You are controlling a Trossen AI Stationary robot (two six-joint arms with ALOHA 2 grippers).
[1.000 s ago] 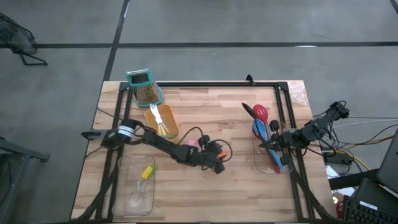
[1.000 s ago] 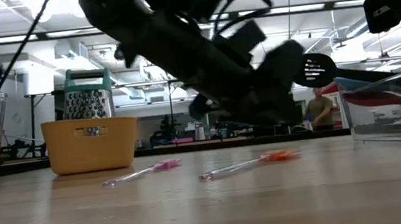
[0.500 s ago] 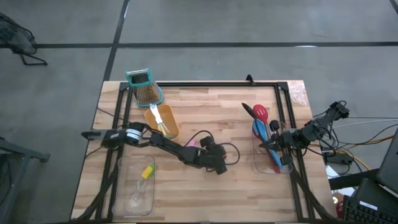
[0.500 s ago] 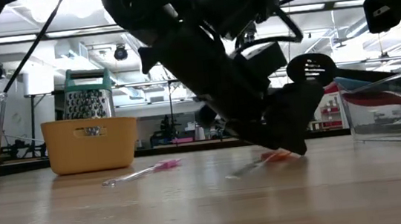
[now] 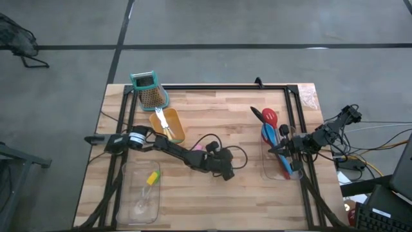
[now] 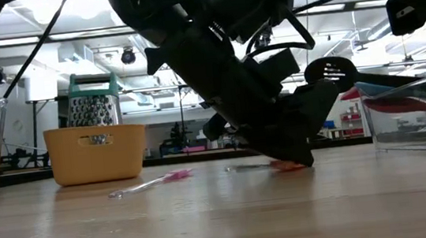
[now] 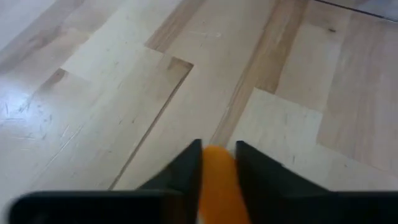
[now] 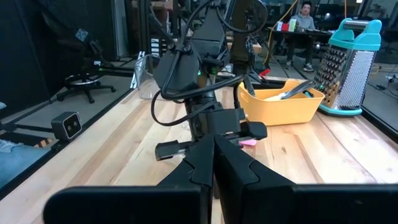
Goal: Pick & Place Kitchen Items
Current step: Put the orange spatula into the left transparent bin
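My left gripper (image 5: pixel 226 173) is down on the middle of the table, shut on a clear-handled tool with an orange tip (image 6: pixel 285 164). A pink-tipped tool (image 6: pixel 156 181) lies flat on the wood to its left, also seen as a pink tip (image 5: pixel 199 147) from above. My right gripper (image 5: pixel 275 151) hovers shut over the clear tray (image 5: pixel 270 173) at the right, which holds red (image 5: pixel 269 118) and blue (image 5: pixel 267 135) spoons and a black slotted spoon (image 6: pixel 335 70). My left gripper pinches the tool's orange end (image 7: pixel 215 177) between its two fingers (image 7: pixel 186 168), which slant down from the table's left. That end sits at the tabletop, and the clear handle (image 6: pixel 242 166) runs out low and nearly level along the wood.
A yellow tray (image 5: pixel 168 126) with small tools stands at the back left, with the teal-topped grater (image 5: pixel 149 90) behind it. A clear tray (image 5: pixel 141 190) with a yellow-tipped tool sits at the near left. Cables loop beside my left arm.
My left gripper has come down to the table onto the orange-tipped tool and taken hold of its orange end. The tool's clear handle has swung about, from pointing toward the near edge to lying almost level across the low view.
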